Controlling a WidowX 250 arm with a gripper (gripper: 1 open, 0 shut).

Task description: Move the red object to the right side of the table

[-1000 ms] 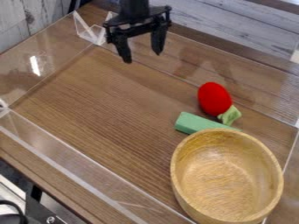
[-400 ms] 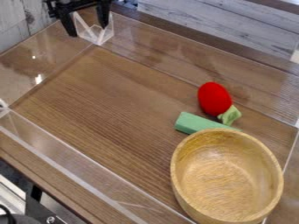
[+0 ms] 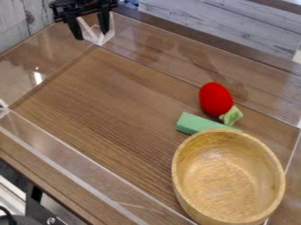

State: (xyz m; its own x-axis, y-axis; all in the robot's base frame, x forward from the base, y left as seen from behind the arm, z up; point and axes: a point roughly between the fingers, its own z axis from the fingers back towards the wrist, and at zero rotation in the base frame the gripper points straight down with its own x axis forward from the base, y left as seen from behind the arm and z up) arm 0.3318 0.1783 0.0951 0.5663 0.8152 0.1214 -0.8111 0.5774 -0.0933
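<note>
The red object (image 3: 214,97), a small rounded strawberry-like toy with a light green leafy end, lies on the brown wood-grain table (image 3: 112,110) at the right, just above the bowl. My gripper (image 3: 91,24) hangs at the far top-left corner, pointing down, far from the red object. Its two dark fingers (image 3: 77,28) stand apart with nothing between them.
A flat green sponge (image 3: 200,124) lies just below and left of the red toy. A round wooden bowl (image 3: 230,180) fills the lower right. Low clear acrylic walls (image 3: 53,145) edge the table, one corner right beside the gripper.
The gripper has moved left from the top middle of the view to the top-left corner. The red toy, sponge and bowl have stayed put.
</note>
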